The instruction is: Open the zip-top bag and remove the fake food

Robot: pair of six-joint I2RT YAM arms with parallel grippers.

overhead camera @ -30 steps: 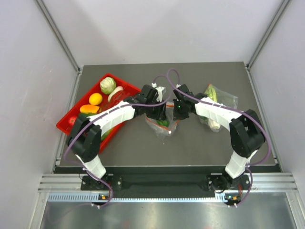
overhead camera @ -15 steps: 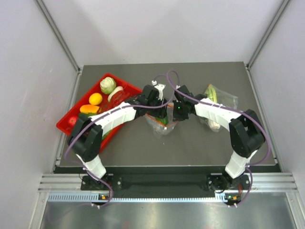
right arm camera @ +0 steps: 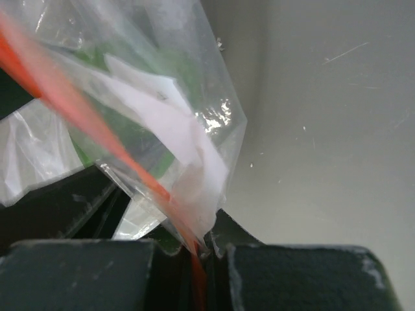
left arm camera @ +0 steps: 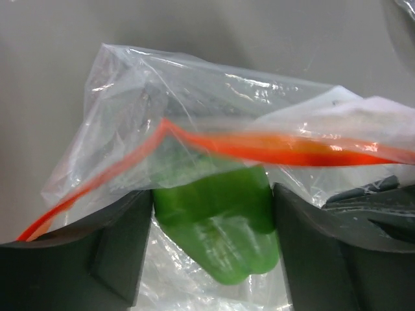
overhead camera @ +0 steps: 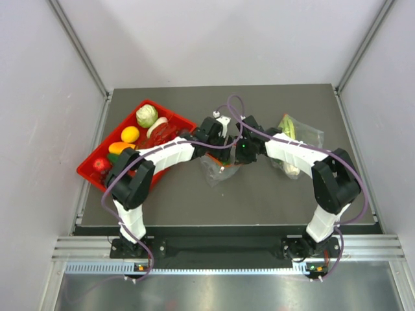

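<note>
**One corner of the bag pinned, green piece framed for the grab**

The right pincer (right arm camera: 204, 243) is clamped together on the red strip (right arm camera: 65, 97) of the zip bag (right arm camera: 194, 129), pinning one corner of its mouth. Just beside it, the left pincer (left arm camera: 211, 194) has its jaws wide apart, straddling a green toy piece (left arm camera: 220, 220) that sits under the strip inside the bag. The jaws do not visibly squeeze it. The bag slumps on the table (overhead camera: 259, 201) beneath both pincers.

The step in hand looks like getting the food out while the mouth is held. From these views I cannot tell whether the strip is actually parted. Next, the left pincer probably needs to get past the strip and close on the green piece itself.

Crinkled film drapes across the gap between the jaws, so they may well catch plastic instead of the toy. The two wrists are also crowded together, leaving little room.

A red tray (overhead camera: 91, 170) with a cabbage (overhead camera: 146, 115) lies well out to the left pincer's left. A second clear bag (overhead camera: 301, 137) lies beyond the right pincer's right. Neither is in the way.
</note>
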